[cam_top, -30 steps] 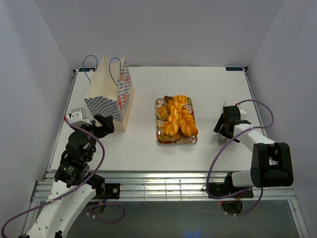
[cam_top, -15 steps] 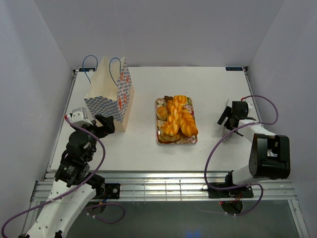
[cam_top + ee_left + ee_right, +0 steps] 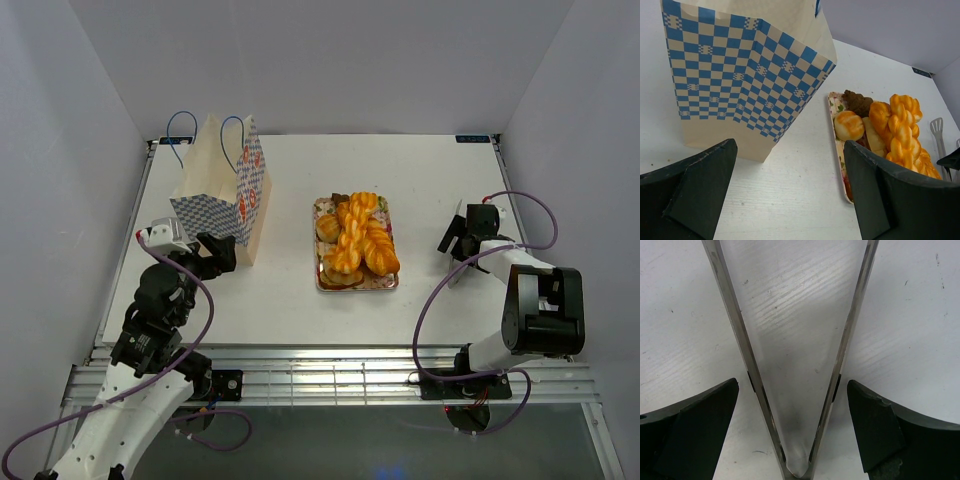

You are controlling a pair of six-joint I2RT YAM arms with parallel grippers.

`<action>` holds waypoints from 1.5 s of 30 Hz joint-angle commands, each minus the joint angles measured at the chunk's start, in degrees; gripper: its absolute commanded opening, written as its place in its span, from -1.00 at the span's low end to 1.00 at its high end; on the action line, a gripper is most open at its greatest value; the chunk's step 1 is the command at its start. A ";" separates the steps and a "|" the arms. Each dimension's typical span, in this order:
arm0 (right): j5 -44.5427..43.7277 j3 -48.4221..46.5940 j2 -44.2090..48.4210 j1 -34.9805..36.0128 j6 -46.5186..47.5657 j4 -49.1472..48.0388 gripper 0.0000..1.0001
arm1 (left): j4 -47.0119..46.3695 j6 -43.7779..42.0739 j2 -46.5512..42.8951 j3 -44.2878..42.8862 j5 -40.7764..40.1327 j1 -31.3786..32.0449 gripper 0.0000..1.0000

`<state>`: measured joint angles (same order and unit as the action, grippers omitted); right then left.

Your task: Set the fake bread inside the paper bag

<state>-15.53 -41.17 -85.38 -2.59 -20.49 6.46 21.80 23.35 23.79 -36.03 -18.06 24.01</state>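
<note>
top external: fake bread (image 3: pixel 358 240) heaped on tray (image 3: pixel 357 288) — paper bag (image 3: pixel 225 190) apart; left gripper (image 3: pixel 218 250), right gripper (image 3: pixel 455 240) spread wide.

A robotics lab cell: a white worktop (image 3: pixel 430 180) boxed in by plain pale walls (image 3: pixel 340 60), with a cabled left arm (image 3: pixel 155 310) and right arm (image 3: pixel 540 320) bolted to an aluminium rail frame (image 3: pixel 330 378) at its near edge.

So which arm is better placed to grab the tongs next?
The right arm. Its jaws stand open on either side of the tongs, while the left arm is far off by the paper bag.
</note>
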 commanded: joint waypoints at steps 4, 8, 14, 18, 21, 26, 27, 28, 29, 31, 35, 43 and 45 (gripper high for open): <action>-1.96 -2.42 -1.10 0.13 -0.07 -1.27 0.86 | -1.06 -0.68 -0.68 0.26 1.10 0.69 0.96; -0.29 -2.87 -2.68 0.13 0.10 -1.97 0.81 | -0.97 -0.77 -1.11 0.26 0.93 0.78 0.96; 2.26 -1.81 -1.45 0.13 0.71 -4.00 0.57 | -1.15 -0.85 -1.03 0.35 1.10 0.78 0.96; 2.52 -1.81 -0.58 0.13 0.80 -3.47 0.41 | -1.15 -0.85 -1.03 0.35 1.19 0.78 0.96; 2.52 -1.64 1.00 0.13 0.80 -3.21 0.36 | -1.15 -0.85 -1.11 0.43 1.19 0.78 0.96; 2.61 -1.55 3.64 0.30 0.80 -2.33 0.33 | -1.15 -0.85 -0.94 0.44 1.01 0.78 0.96; 2.52 -1.63 3.99 0.39 0.72 -1.98 0.32 | -1.24 -0.85 -0.94 0.44 1.01 0.78 0.96; 2.43 -1.81 4.69 0.57 0.72 -1.63 0.32 | -1.15 -0.85 -0.94 0.44 1.01 0.78 0.96; 2.35 -1.90 5.14 0.66 0.63 -0.67 0.31 | -1.15 -0.85 -0.85 0.44 1.01 0.78 0.96; 1.82 -2.16 7.06 1.27 0.63 0.04 0.30 | -1.15 -0.85 -0.85 0.44 1.01 0.78 0.96; 1.29 -2.78 10.50 2.06 0.54 1.89 0.30 | -0.97 -0.85 -0.68 0.26 1.01 0.78 0.96; 2.08 -3.92 18.75 2.50 1.24 6.89 0.31 | -0.62 -0.50 -1.38 0.17 -0.83 0.78 0.96; 1.56 -4.62 19.81 2.50 1.07 8.21 0.31 | -0.45 -0.42 -1.38 0.08 -1.18 0.78 0.96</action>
<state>-13.34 -42.65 -68.03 -0.30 -20.32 12.91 21.82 22.96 23.00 -35.99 -18.09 24.51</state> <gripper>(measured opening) 0.657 0.979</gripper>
